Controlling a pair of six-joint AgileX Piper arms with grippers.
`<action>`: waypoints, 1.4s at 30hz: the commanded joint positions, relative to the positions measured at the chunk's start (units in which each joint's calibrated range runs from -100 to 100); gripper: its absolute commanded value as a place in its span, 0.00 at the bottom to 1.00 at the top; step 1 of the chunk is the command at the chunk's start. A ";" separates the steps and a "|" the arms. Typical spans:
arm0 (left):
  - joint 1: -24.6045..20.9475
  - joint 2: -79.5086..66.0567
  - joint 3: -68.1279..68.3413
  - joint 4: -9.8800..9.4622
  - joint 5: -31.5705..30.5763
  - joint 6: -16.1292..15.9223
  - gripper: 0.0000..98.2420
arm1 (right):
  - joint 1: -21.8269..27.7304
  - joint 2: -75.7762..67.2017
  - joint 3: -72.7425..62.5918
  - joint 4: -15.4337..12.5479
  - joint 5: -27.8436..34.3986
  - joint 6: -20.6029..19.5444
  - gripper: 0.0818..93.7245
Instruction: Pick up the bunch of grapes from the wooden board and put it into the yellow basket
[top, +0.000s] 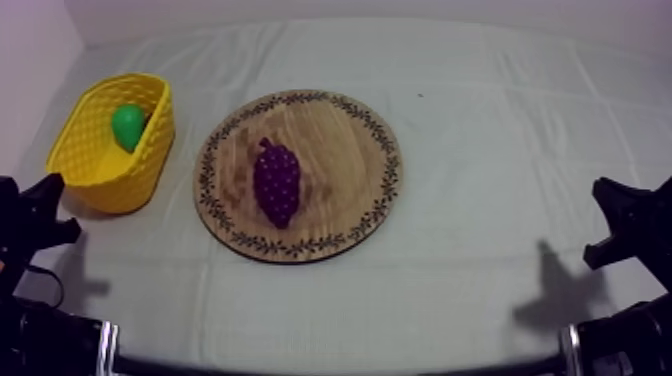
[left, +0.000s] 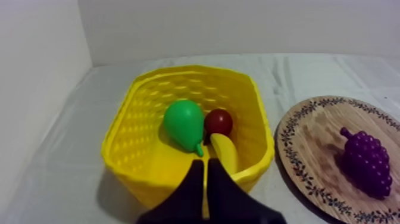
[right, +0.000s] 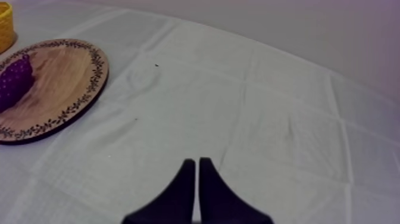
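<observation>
Top view: bunch of grapes (top: 277, 183) lies mid wooden board (top: 345, 135), yellow basket (top: 150, 150) just beside it. Left gripper (left: 205, 164) and right gripper (right: 196, 162) are pinched together, empty. Pick not begun; you'd likely open the left and reach over it.

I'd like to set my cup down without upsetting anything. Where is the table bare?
The widest bare patch is the cloth between the wooden board and the right gripper. The strip between board and front edge is free. Crowded: the yellow basket, holding a pear, small red fruit and banana; the grapes sit on the board.
</observation>
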 joint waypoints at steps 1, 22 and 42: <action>0.00 -0.09 -0.11 -0.27 0.03 2.95 0.00 | 0.02 -0.01 -0.03 0.01 -0.04 -0.02 0.00; 0.00 0.16 -1.13 -0.64 1.75 2.14 0.00 | 0.02 -0.01 -0.03 0.01 -0.04 -0.02 0.00; 3.18 24.30 -30.71 -2.27 8.89 5.55 0.00 | 0.02 -0.01 -0.03 0.01 -0.04 -0.01 0.00</action>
